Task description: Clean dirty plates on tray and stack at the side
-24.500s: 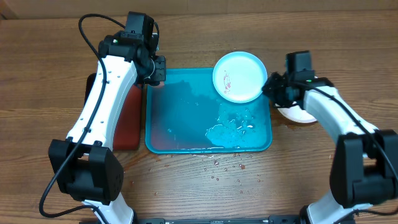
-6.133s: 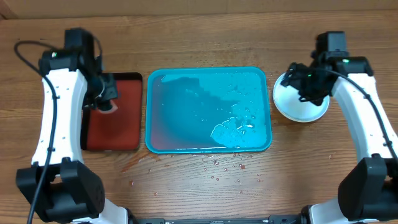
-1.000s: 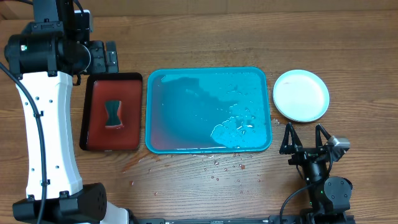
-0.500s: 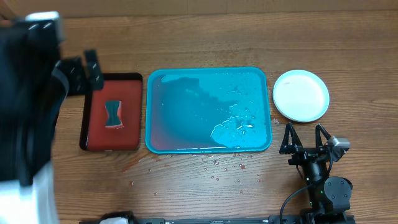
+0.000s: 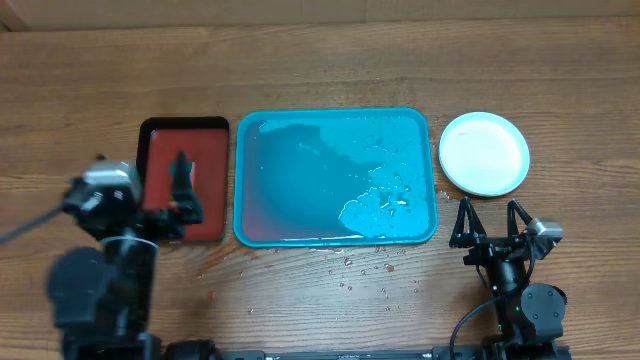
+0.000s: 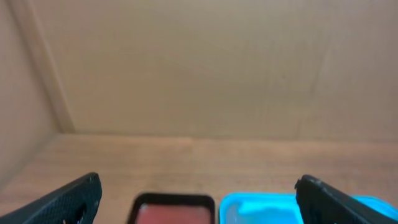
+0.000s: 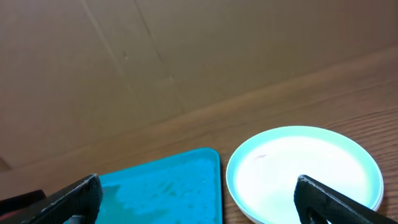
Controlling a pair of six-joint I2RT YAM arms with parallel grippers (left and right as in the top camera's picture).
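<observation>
The turquoise tray (image 5: pixel 300 170) lies wet and bare of plates in the middle of the table, with a puddle at its front right. To its right, on the wood, sit the plates (image 5: pixel 484 152) as one stack, the top one white with a pale blue rim and a tiny red fleck. My right gripper (image 5: pixel 489 212) is held up at the table's front, just in front of the plates (image 7: pixel 305 171), open and empty. At the front left, my left gripper (image 5: pixel 158 190) stands over the red tray's front part, blurred, open with nothing in it. The left wrist view shows the tray (image 6: pixel 261 208) ahead.
A smaller red tray with a black rim (image 5: pixel 205 140) lies left of the turquoise one, partly under my left arm. Water drops (image 5: pixel 350 265) speckle the wood in front of the tray. A cardboard wall (image 6: pixel 199 62) closes the back of the table.
My left arm has risen and moved from over the table's back left to the front left, now covering part of the red tray. The right arm has set its plate on the stack and drawn back; the turquoise tray has not moved.
</observation>
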